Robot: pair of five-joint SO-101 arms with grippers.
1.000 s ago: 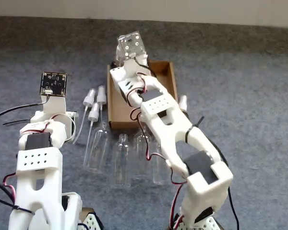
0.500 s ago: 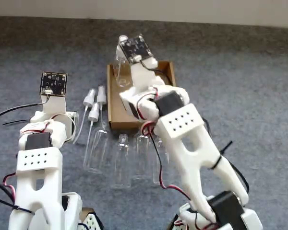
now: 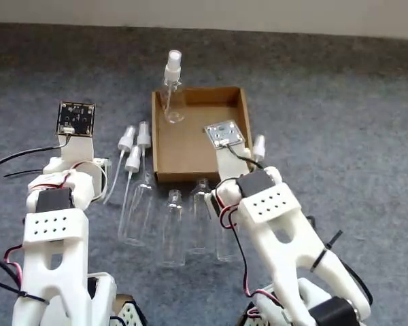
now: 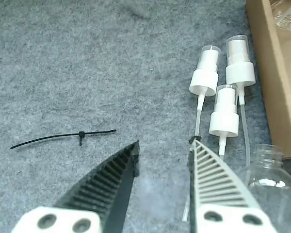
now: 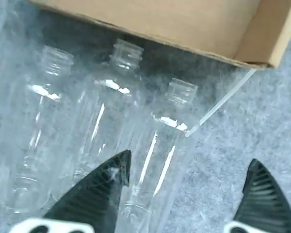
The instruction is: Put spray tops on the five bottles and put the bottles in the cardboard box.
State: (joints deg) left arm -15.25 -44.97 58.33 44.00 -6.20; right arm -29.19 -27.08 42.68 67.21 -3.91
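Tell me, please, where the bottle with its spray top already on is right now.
In the high view, the bottle stands upright in the cardboard box, in its far corner on the left arm's side.

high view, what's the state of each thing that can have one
brown cardboard box: open
clear plastic bottle with white spray top: capped, upright in box
four clear plastic bottles: uncapped, lying down
loose white spray tops: off bottles
left gripper: jaws open, empty
right gripper: jaws open, empty
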